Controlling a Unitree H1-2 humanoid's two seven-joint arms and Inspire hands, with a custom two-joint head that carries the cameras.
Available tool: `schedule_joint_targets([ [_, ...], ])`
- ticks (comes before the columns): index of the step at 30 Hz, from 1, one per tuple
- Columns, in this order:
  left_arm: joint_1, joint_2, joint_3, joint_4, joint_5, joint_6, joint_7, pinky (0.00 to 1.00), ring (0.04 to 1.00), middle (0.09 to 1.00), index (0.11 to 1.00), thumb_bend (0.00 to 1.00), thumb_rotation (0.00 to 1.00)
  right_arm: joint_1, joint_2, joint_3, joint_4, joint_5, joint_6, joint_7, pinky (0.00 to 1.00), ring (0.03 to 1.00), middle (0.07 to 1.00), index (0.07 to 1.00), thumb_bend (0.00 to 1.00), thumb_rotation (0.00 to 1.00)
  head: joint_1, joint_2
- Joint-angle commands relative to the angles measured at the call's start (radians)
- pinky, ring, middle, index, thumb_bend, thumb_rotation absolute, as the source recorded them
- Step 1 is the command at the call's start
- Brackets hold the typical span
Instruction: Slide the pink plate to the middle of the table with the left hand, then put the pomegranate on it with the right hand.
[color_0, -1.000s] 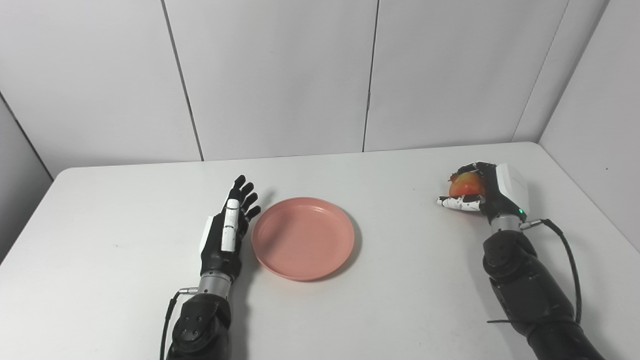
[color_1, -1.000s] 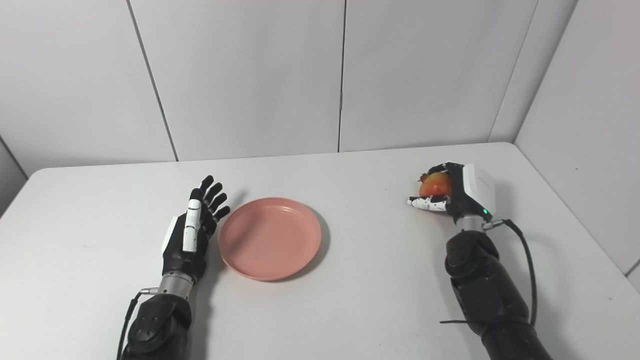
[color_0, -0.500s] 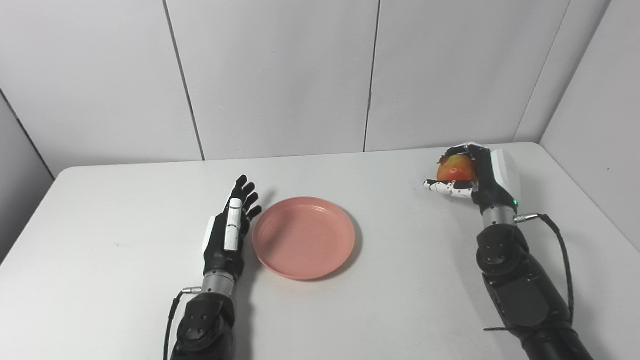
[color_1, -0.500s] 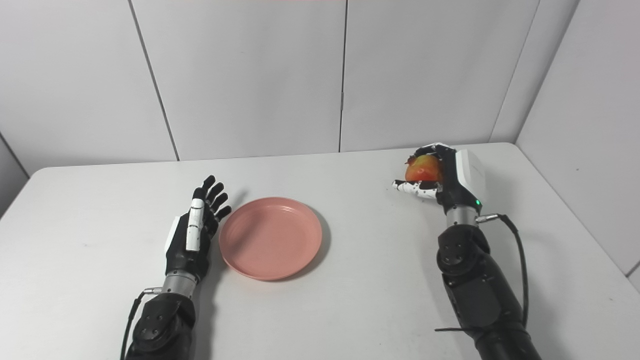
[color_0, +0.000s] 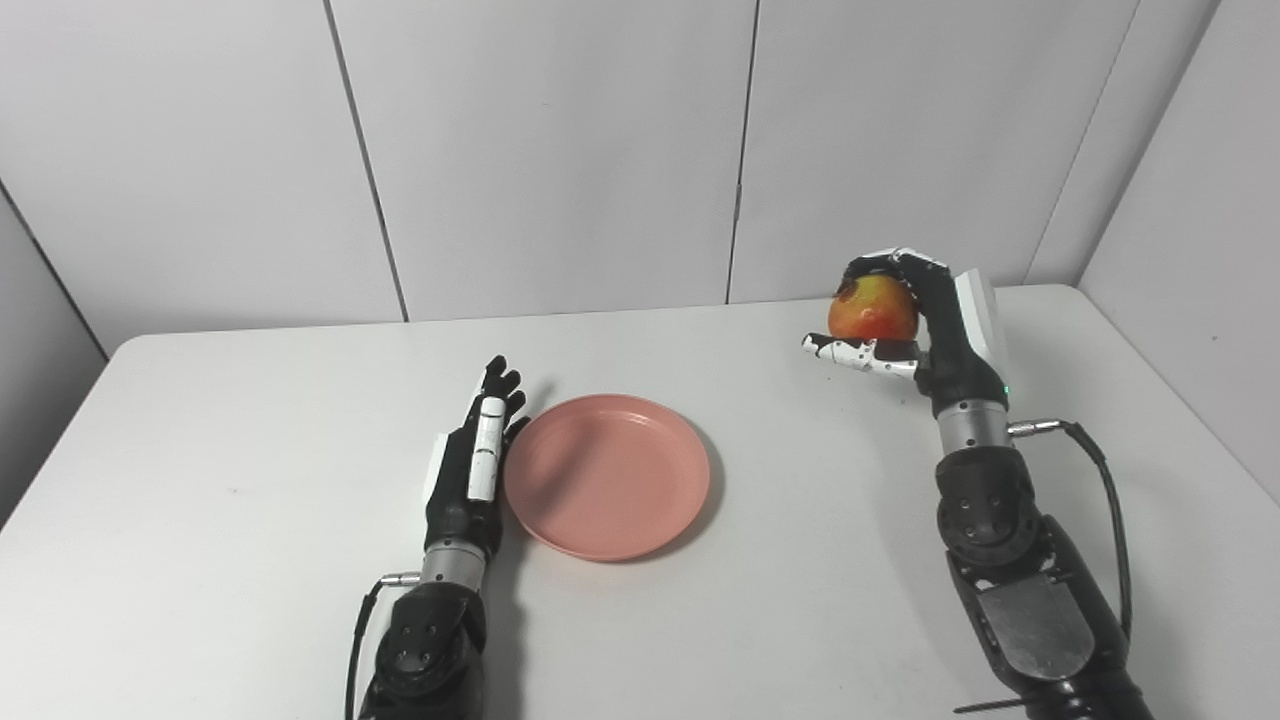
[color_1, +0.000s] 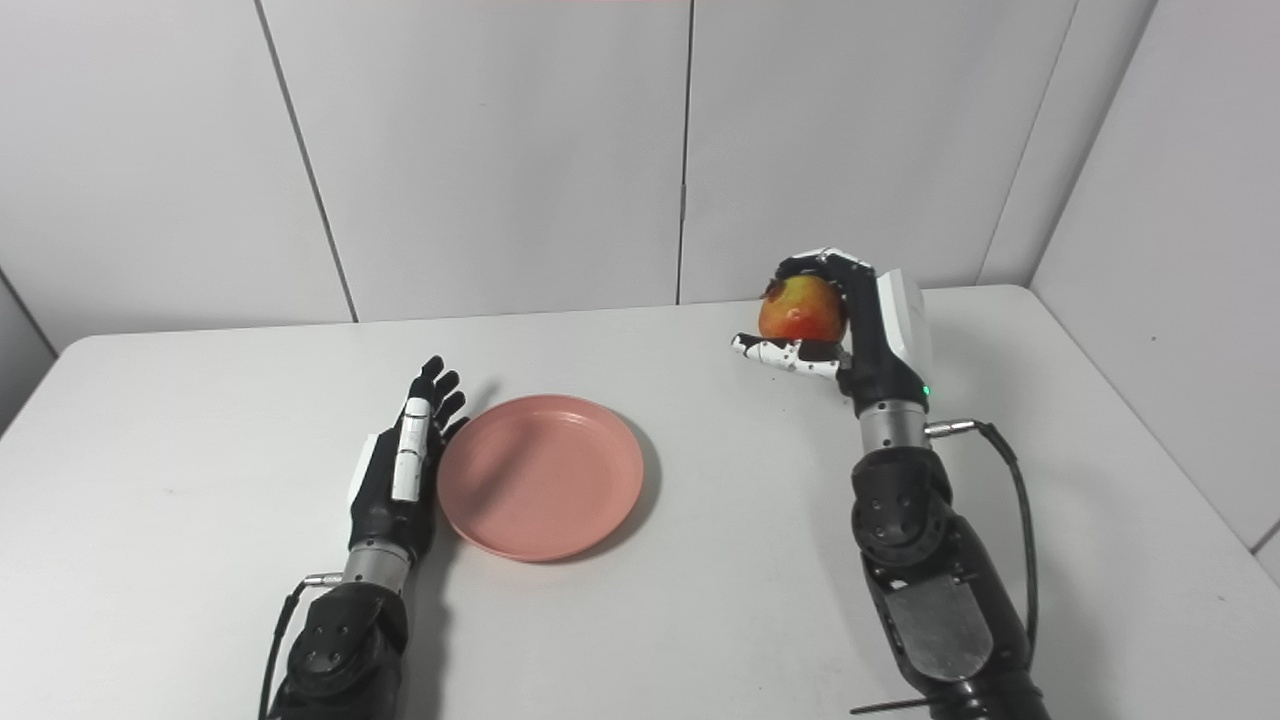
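Note:
The pink plate (color_0: 607, 475) lies flat near the middle of the white table (color_0: 230, 420). My left hand (color_0: 472, 465) rests open on edge against the plate's left rim, its fingers straight and pointing away from me. The red-and-yellow pomegranate (color_0: 873, 308) is lifted well above the table at the right, and my right hand (color_0: 918, 318) is shut on it, fingers over the top and thumb under. The fruit hangs to the right of the plate, apart from it.
White wall panels (color_0: 560, 150) stand behind the table and along its right side. The table's back edge runs just behind the raised right hand. A black cable (color_0: 1100, 500) loops from the right wrist.
My right hand has lifted the pomegranate off the table and carried it up and to the left. My left hand has shifted slightly right, closing up against the plate's rim.

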Motion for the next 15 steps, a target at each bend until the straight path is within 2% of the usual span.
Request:
schedule_joint_targets([
  [1, -0.041, -0.009, -0.007, 0.001, 0.004, -0.025, -0.007, 0.91, 0.955, 0.965, 0.957, 0.57, 1.0, -0.026, -0.002, -0.004, -0.056, -0.002, -0.065, 0.004, 0.32, 0.388, 0.475, 0.546, 0.51, 0.0, 0.008, -0.002],
  [5, -0.043, -0.01, -0.013, 0.005, 0.0, -0.027, -0.015, 0.91, 0.956, 0.975, 0.968, 0.56, 1.0, -0.011, 0.009, 0.008, -0.096, -0.015, -0.072, 0.024, 0.33, 0.395, 0.485, 0.537, 0.51, 0.0, 0.021, -0.005],
  [9, -0.042, -0.013, -0.018, 0.001, -0.002, -0.023, -0.02, 0.91, 0.958, 0.979, 0.972, 0.54, 1.0, -0.004, 0.02, 0.021, -0.102, 0.0, -0.118, 0.041, 0.34, 0.398, 0.507, 0.523, 0.51, 0.0, 0.027, -0.003],
  [15, -0.044, -0.016, -0.023, 0.009, 0.008, -0.03, -0.016, 0.91, 0.955, 0.975, 0.965, 0.54, 1.0, 0.008, 0.046, 0.027, -0.126, 0.001, -0.139, 0.06, 0.34, 0.397, 0.494, 0.533, 0.51, 0.0, 0.025, -0.006],
])
